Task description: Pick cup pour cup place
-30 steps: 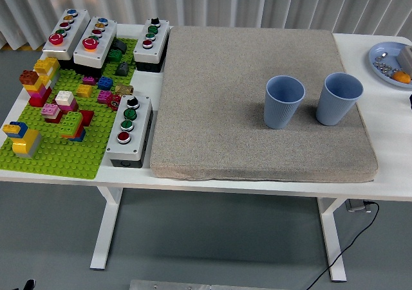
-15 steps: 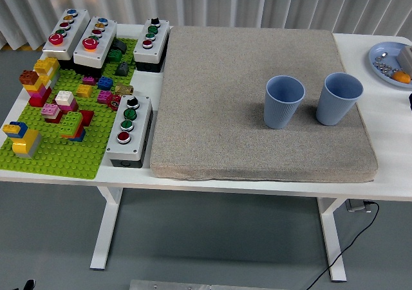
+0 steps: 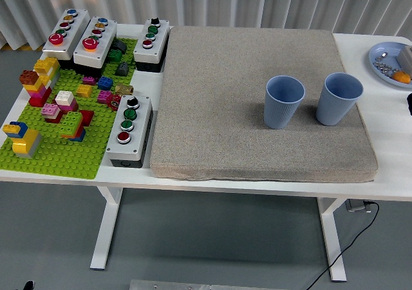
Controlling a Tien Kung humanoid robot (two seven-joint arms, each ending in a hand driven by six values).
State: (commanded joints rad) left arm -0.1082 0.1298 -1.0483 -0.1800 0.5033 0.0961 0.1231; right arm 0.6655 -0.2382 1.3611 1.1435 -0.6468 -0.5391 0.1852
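Two blue cups await pickup on the mat's right half

The left cup (image 3: 284, 101) and right cup (image 3: 338, 98) stand upright, side by side but apart, on the grey mat (image 3: 219, 110) toward the tabletop's (image 3: 386, 142) right edge. Only a dark sliver of the right robot hand (image 3: 409, 103) shows at that edge, nearest the right cup; its fingers cannot be told. Nothing differs from a second ago beyond that sliver edging in.
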